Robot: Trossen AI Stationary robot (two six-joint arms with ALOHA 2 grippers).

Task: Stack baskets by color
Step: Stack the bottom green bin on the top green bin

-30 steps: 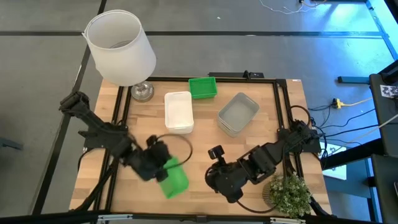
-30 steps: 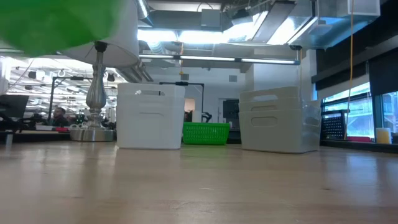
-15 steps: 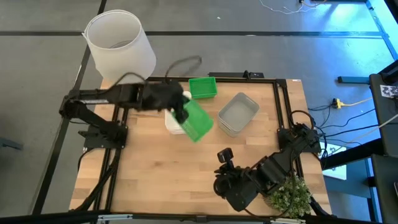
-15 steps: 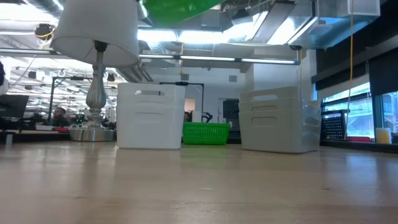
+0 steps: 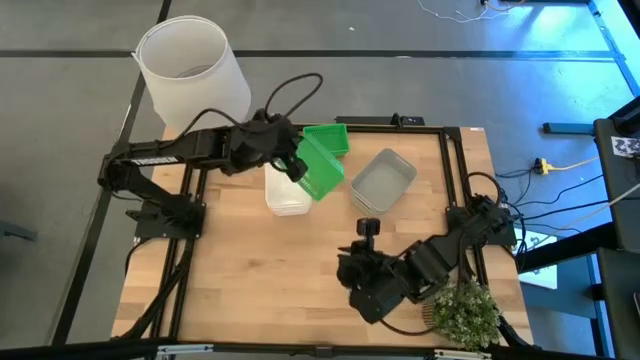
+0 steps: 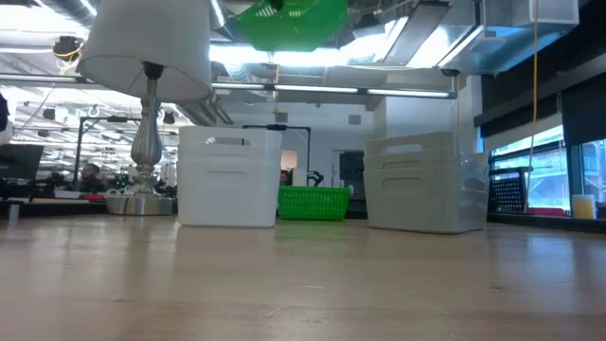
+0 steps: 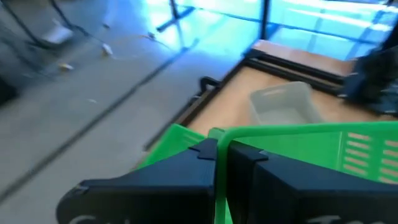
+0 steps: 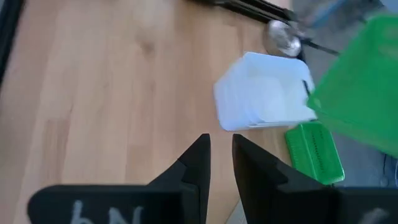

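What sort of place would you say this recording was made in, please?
Probably a robotics lab or open workshop. A framed wooden table carries two robot arms, ceiling strip lights and exposed ducts run overhead, and cables trail across the grey floor beside it.

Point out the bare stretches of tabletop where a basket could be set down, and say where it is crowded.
Free: the near-left wood, between the left arm's base and right gripper. Crowded: the far edge, where white stack, green basket and grey stack sit, with left gripper carrying a green basket above them.
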